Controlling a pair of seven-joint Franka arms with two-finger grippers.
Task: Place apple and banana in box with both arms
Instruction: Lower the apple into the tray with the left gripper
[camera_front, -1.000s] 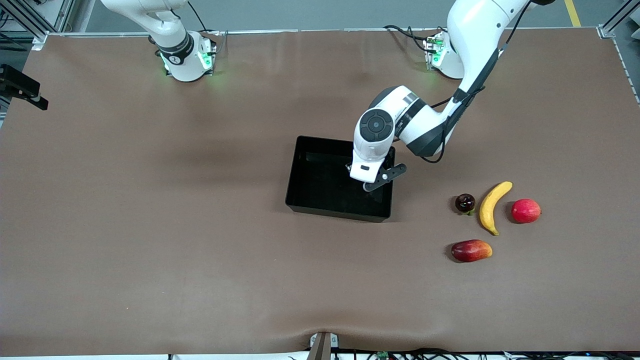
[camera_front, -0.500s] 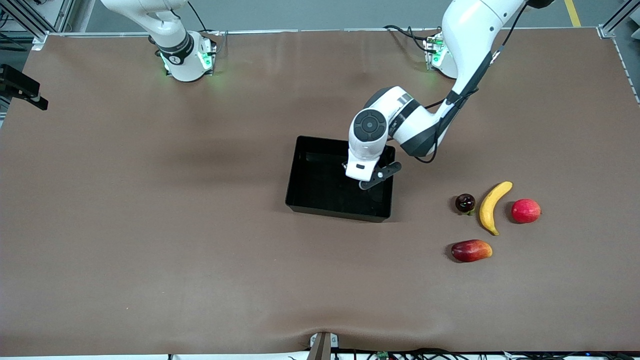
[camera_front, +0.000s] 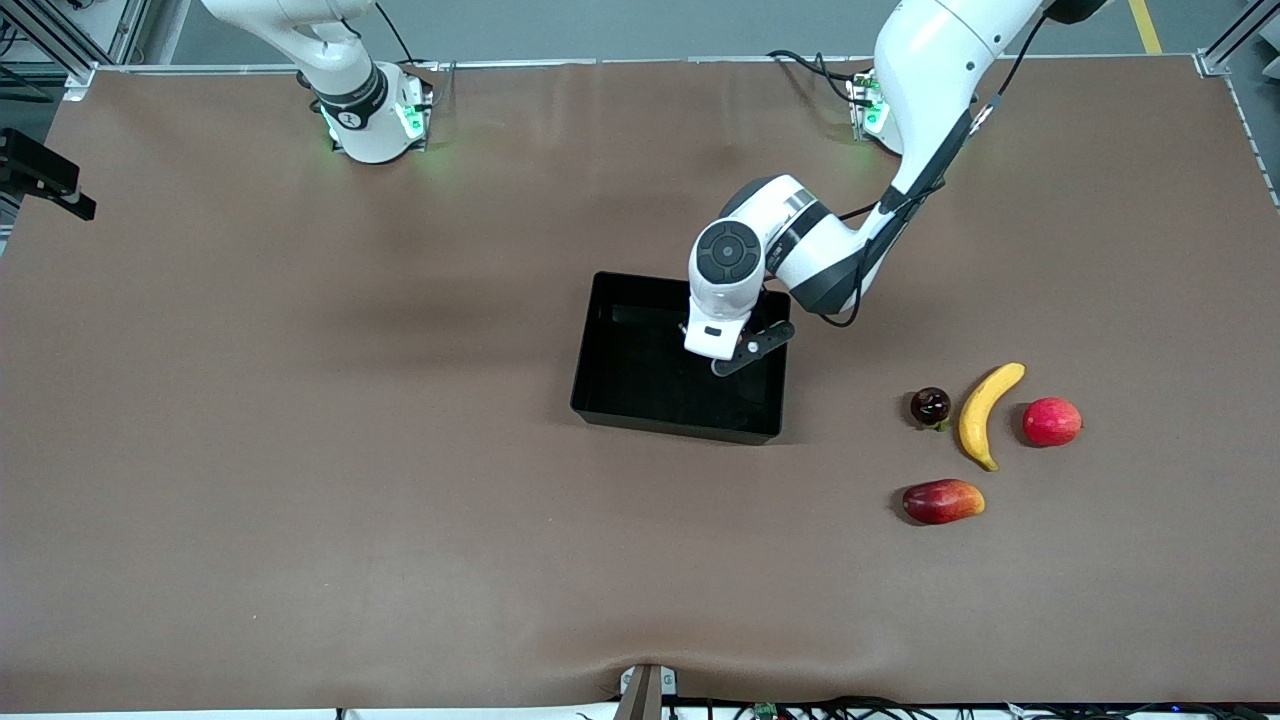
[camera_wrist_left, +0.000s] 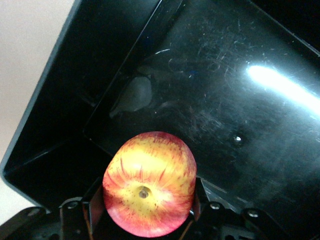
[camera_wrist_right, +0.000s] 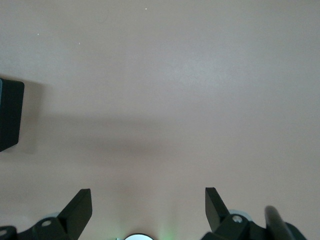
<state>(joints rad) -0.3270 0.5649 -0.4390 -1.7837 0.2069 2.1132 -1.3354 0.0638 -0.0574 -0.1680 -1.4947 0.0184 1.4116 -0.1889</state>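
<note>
As before, left gripper (camera_wrist_left: 145, 220) farther over box (camera_front: 600, 400).

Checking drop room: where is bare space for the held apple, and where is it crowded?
Left gripper holds the apple over the box, whose floor is bare. Crowded only around the banana, among three other fruits toward the left arm's end.

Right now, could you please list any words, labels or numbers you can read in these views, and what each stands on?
None can be read.
Right arm: a small mark on its black band, too small to read.
Box, apple, banana: no text shows.
</note>
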